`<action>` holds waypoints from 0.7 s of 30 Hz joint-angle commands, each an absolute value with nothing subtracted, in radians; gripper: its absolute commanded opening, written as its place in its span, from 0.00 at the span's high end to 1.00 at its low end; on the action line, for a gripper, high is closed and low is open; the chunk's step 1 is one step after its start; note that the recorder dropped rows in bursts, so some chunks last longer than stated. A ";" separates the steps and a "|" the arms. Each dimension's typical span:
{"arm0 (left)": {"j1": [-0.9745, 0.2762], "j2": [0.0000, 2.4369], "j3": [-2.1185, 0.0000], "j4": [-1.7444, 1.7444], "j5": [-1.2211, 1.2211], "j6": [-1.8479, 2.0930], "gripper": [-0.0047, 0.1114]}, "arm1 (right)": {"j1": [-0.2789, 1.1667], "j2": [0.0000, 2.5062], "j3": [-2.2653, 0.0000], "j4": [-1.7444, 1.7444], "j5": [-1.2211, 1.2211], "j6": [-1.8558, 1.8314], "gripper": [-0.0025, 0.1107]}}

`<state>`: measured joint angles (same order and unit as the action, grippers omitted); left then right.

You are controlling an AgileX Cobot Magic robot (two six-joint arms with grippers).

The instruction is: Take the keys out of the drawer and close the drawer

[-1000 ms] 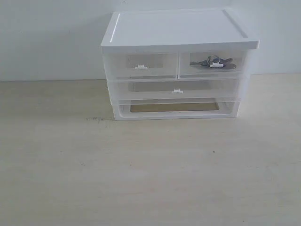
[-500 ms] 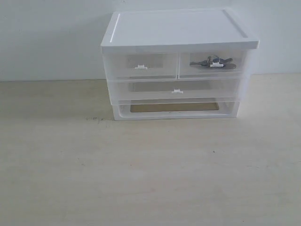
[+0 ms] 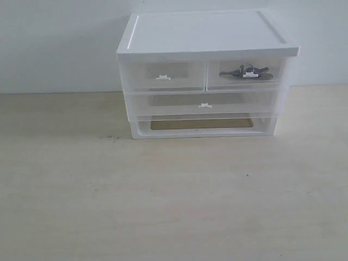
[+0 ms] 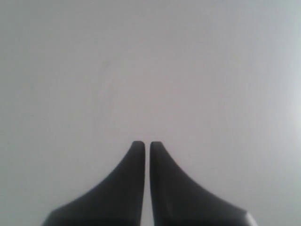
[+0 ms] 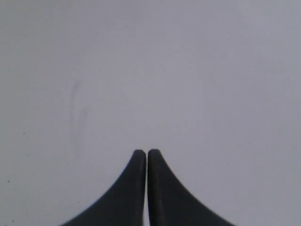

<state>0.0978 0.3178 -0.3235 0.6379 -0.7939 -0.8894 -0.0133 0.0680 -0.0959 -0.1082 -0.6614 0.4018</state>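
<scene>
Open room spreads over the left side and along the whole front edge of a pale desk (image 3: 163,206). A white cabinet (image 3: 206,35) stands at the rear edge, a little right of centre, close against the wall (image 3: 54,43).

In the cabinet's top row, the clear left-hand drawer (image 3: 163,76) is pushed in and looks empty. Its twin on the right, the drawer (image 3: 223,81), also sits pushed in. The keys (image 3: 247,70) lie inside it just behind the small white tab handle, seen through the clear front. Below, a full-width drawer (image 3: 206,102) is closed, and an open slot (image 3: 201,124) runs along the base.

The left claw (image 4: 147,143) has its dark fingers drawn together, a hairline gap between them, clamped on nothing. The right claw (image 5: 146,151) likewise has its tips together and holds nothing. Each faces a plain pale surface, and where either stands relative to the keys cannot be told.
</scene>
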 commanded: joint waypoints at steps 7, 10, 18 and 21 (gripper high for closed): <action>0.094 0.960 -0.523 0.986 -1.181 -0.984 0.92 | -0.012 0.499 -0.316 -0.425 -0.616 0.609 0.98; 0.094 1.141 -0.543 1.009 -1.221 -0.886 0.92 | -0.012 0.652 -0.344 -0.468 -0.638 0.662 0.98; -0.009 1.519 -0.630 1.028 -1.221 -0.614 0.92 | -0.012 1.084 -0.437 -0.564 -0.736 0.675 0.98; -0.054 1.637 -0.695 1.028 -1.221 -0.556 0.92 | -0.012 1.225 -0.484 -0.617 -0.759 0.689 0.98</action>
